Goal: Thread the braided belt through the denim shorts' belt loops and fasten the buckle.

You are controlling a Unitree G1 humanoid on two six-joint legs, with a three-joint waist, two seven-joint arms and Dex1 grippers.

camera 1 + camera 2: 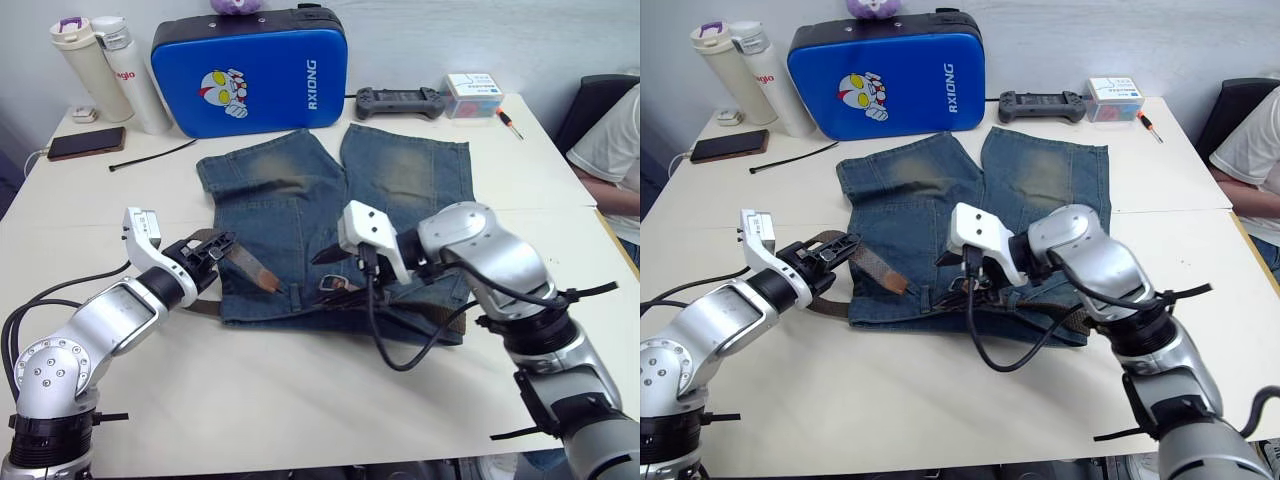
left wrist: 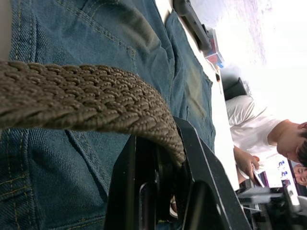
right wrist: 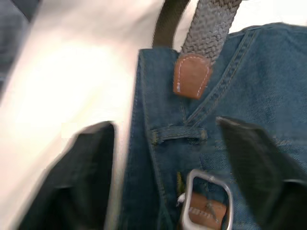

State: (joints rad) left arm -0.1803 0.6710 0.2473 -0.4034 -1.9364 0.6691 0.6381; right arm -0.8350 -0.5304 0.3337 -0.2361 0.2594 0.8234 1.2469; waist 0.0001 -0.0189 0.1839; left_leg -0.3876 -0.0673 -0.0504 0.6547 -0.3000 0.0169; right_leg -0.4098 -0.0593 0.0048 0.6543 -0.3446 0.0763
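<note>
The denim shorts (image 1: 330,225) lie flat on the middle of the white bench (image 1: 300,400), legs pointing toward the far edge and waistband toward the near edge. The braided belt (image 1: 245,262) runs along the waistband. At the waistband's left corner the belt curves up off the cloth in a loop and comes back down, so that its brown leather tip (image 3: 192,75) rests on the denim just beside one of the belt loops (image 3: 177,135). The silver buckle (image 3: 206,199) lies on the waistband close to that loop, on the side away from the tip.

The left pincer (image 1: 212,247) sits at the waistband's left corner with its black fingers (image 2: 144,191) closed on the raised loop of the belt; the left wrist view shows the woven strap bent over and pressed between them. The right pincer (image 3: 184,158) hovers over the middle of the waistband with its fingers spread wide, one on each side of the belt loop and buckle, gripping nothing.

Along the far edge stand a blue padded case (image 1: 250,70) and two bottles (image 1: 110,70), with a black game controller (image 1: 400,100) and a small box (image 1: 472,95) toward the far right corner. A phone (image 1: 86,143) and a thin black cable tie (image 1: 150,155) lie near the far left corner. A person in a white shirt (image 1: 610,150) sits past the bench's right edge.
</note>
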